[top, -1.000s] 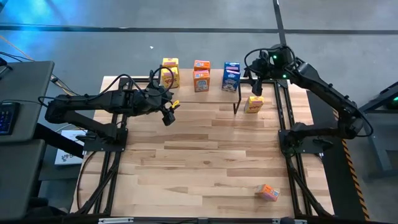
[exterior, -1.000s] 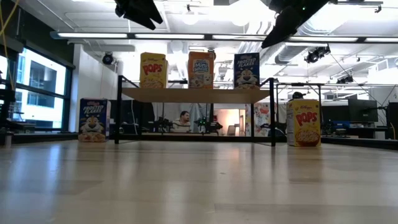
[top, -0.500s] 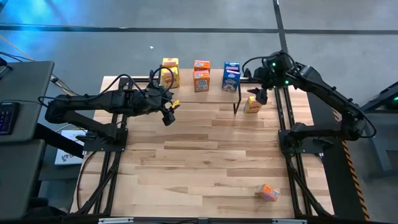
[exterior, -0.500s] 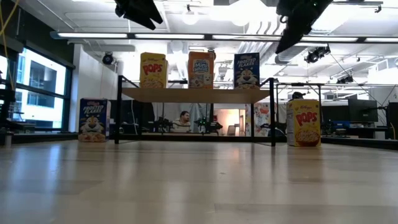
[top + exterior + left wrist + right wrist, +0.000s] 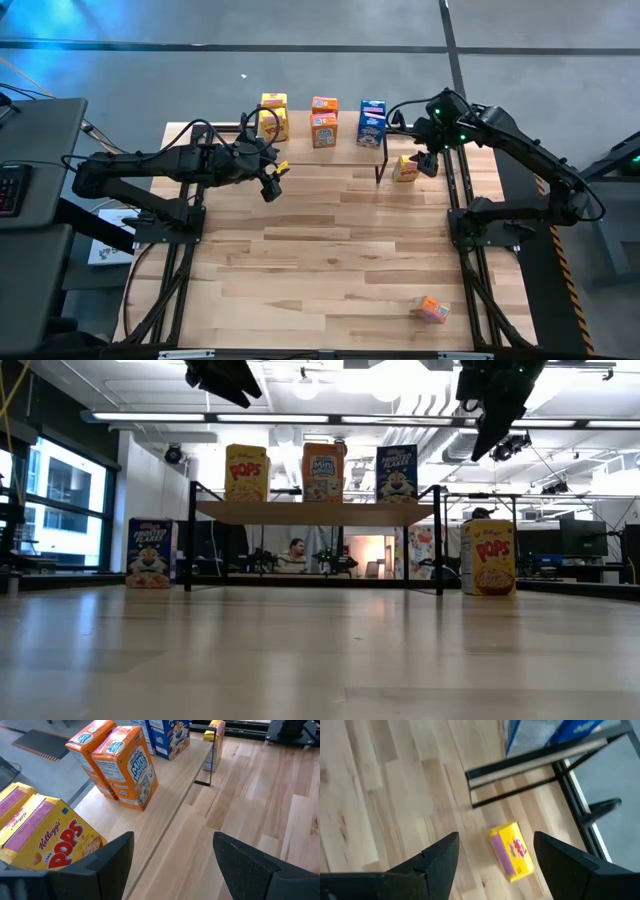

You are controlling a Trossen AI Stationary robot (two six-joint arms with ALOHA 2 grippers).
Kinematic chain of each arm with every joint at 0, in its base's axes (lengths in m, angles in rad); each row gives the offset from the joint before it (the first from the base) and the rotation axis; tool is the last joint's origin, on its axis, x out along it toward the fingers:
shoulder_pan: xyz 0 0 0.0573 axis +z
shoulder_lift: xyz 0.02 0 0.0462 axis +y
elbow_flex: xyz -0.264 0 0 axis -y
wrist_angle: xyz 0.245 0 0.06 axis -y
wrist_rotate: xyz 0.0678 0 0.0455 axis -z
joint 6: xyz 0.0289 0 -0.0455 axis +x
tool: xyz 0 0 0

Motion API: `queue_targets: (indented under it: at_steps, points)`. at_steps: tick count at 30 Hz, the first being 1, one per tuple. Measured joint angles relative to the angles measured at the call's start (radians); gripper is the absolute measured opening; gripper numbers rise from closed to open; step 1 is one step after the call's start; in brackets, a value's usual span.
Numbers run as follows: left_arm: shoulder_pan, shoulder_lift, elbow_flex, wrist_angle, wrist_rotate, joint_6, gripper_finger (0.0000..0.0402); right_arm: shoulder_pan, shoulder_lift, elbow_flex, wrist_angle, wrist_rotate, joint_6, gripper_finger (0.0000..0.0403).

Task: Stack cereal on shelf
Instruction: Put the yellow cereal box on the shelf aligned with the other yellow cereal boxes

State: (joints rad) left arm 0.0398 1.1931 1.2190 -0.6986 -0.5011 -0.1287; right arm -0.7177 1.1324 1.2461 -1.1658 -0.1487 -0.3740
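At the far edge of the pale plank surface [image 5: 300, 250], a low rack shelf [image 5: 315, 512] with a light wooden top on thin black legs carries a row of small cardboard cereal boxes: a yellow Pops box [image 5: 246, 472], an orange Mini-Wheats box [image 5: 323, 471] and a blue Frosted Flakes box [image 5: 396, 473], all upright. From above, a second orange box [image 5: 323, 103] shows just behind the front one, and likewise a second yellow box [image 5: 274, 100]. Just beside the shelf's right end leg, another yellow Pops box [image 5: 406, 167] stands on the surface, apart from the rack. The right pincer [image 5: 428, 162] hangs directly above that box, its two dark fingers [image 5: 437, 860] spread wide with the box seen between them, not touching it and holding nothing. The left pincer [image 5: 270, 182] is poised in the air near the shelf's left end, in front of the yellow box there, fingers [image 5: 107, 862] also wide apart and empty. In the low view, a further blue Frosted Flakes box [image 5: 149, 552] stands on the surface beyond the shelf's left leg. Well away from the shelf, near the front right corner of the surface, a lone orange box [image 5: 432, 309] lies tilted. Behind the shelf, a seated person [image 5: 294, 556] is visible in the room.
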Motion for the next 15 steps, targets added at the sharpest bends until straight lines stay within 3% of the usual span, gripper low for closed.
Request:
queue_targets:
  at_steps: [8,15]
  points:
    - [0.0,0.0,0.0,0.0,0.0,0.0,0.0264,0.0,0.0,-0.006,-0.02,0.03,0.023,0.025]
    - [0.0,0.0,0.0,0.0,0.0,0.001,0.0264,0.001,-0.001,-0.117,-0.003,0.049,0.034,0.025]
